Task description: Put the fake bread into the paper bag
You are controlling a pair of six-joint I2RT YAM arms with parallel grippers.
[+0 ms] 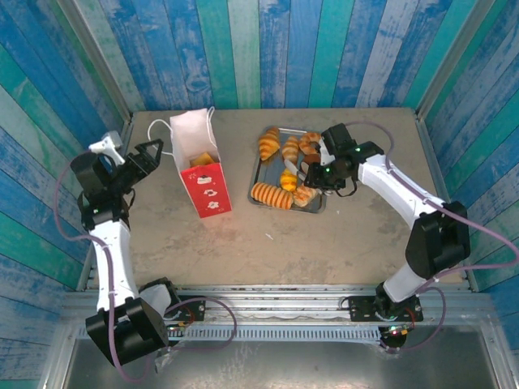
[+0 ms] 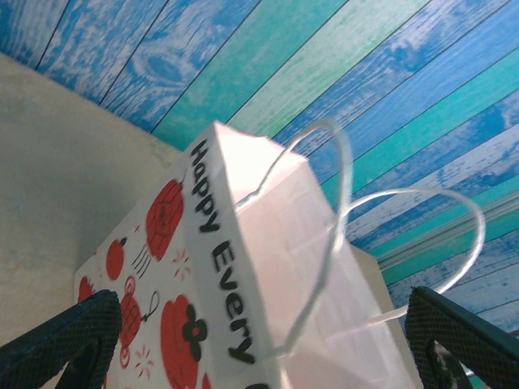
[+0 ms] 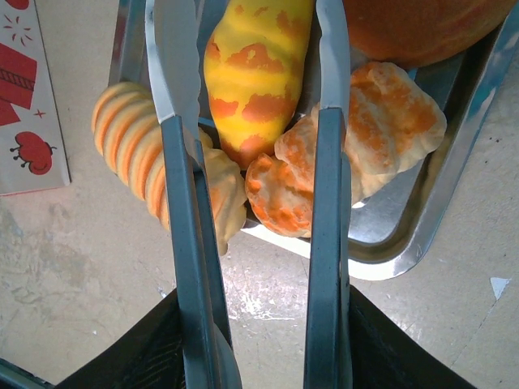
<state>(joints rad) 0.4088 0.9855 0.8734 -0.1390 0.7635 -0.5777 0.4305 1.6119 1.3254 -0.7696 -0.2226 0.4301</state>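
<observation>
The paper bag stands upright at centre left, white with a red lower panel; one golden fake bread shows in its open mouth. My left gripper hovers open just left of it; in the left wrist view the paper bag and its cord handles sit between the wide fingers of the left gripper. Over the grey tray, my right gripper hovers part open above a yellow-orange fake bread, the fingers of the right gripper not yet gripping it.
Several more pastries lie on the tray: a ridged loaf at its near left corner, a flaky square one to the right, croissants at the back. Bare table lies in front of the tray.
</observation>
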